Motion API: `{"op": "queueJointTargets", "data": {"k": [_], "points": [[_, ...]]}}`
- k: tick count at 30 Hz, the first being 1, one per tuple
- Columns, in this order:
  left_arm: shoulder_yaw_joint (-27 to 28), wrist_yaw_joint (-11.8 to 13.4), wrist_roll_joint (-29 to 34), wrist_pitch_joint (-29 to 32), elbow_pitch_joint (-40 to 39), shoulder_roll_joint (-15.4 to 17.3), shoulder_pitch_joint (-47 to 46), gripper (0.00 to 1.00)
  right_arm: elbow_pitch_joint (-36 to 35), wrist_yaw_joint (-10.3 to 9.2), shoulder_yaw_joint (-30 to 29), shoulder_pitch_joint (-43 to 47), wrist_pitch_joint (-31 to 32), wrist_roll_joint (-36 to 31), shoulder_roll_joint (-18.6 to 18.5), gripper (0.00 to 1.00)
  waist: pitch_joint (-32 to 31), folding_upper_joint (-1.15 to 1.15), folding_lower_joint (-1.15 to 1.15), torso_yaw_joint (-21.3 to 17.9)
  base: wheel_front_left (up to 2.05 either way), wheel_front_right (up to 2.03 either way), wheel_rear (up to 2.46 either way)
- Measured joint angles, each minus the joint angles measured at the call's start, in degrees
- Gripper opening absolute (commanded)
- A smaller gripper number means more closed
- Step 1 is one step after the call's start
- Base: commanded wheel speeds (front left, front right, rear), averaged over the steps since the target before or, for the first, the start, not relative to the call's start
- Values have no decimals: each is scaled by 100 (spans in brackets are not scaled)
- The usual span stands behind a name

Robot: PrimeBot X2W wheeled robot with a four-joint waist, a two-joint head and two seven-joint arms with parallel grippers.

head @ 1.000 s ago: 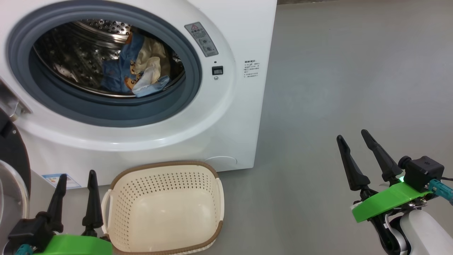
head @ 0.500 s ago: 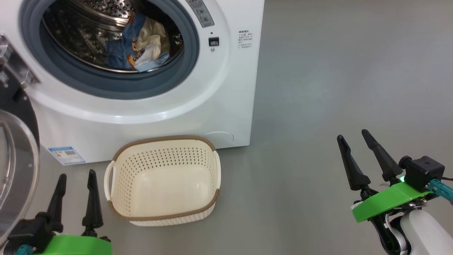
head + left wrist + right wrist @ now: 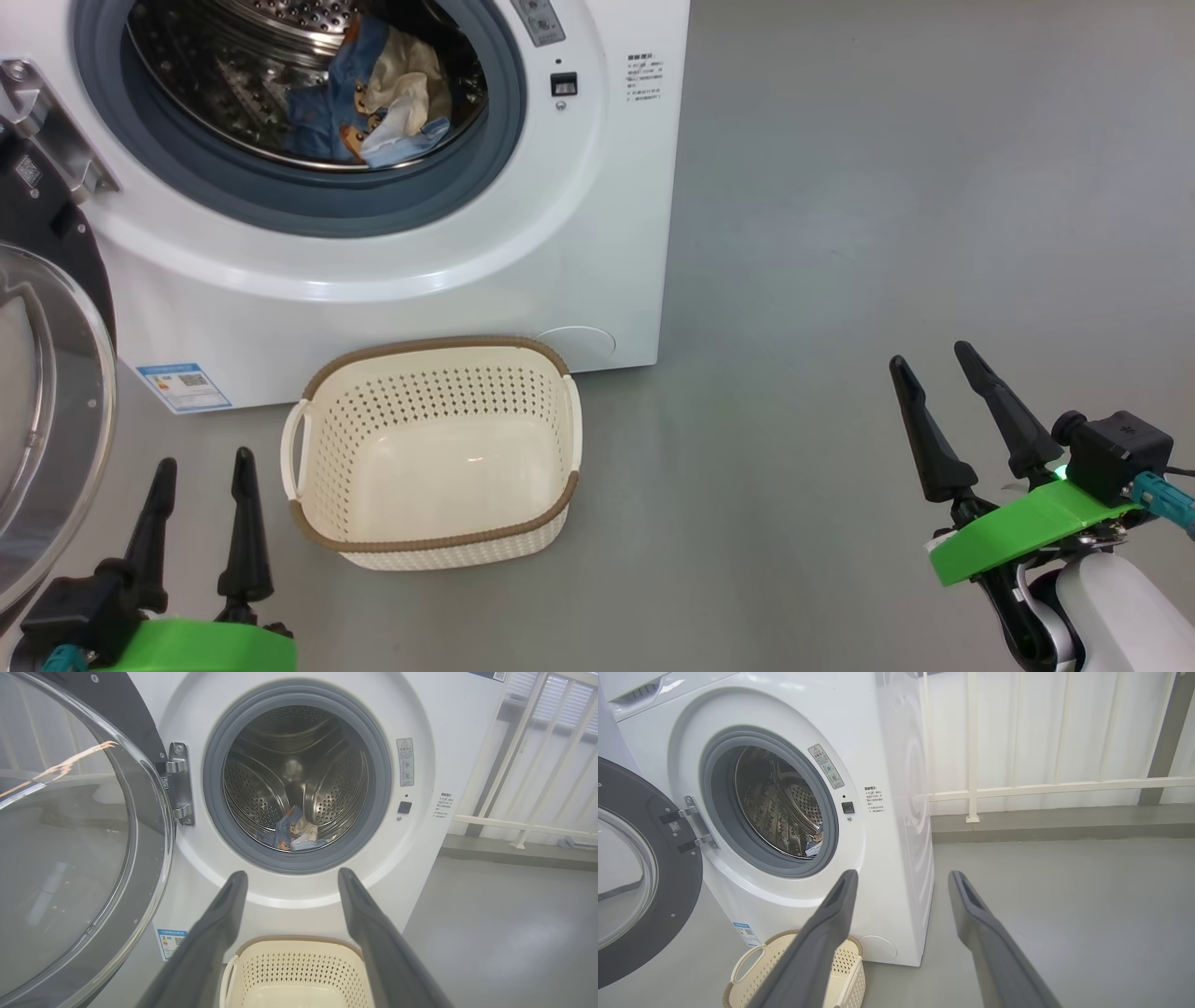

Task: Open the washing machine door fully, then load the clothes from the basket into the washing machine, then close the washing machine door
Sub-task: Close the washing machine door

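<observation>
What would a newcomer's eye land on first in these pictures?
The washing machine gapes at the head view's upper left, with the clothes heaped low in its steel drum. Next come the door, swung wide open at the left, and the empty basket on the floor right in front of the machine. The left gripper and right gripper hover open at the bottom corners, holding nothing.

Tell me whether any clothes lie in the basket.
No, the basket shows its bare cream floor in the head view, and the clothes lie inside the washing machine.
</observation>
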Motion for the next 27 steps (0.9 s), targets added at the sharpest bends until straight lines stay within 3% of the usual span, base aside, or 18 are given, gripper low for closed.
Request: {"op": "queueJointTargets", "data": {"k": [15,27], "points": [[-13,0,23,0,0,0,1,100,5,0,-5,1,0,0,-5,100,-12,0,0,63,0,0,0],[-37,0,24,0,9,-4,6,100,21,0,23,3,0,25,-3,100,-70,0,0,487,0,0,0]]}}
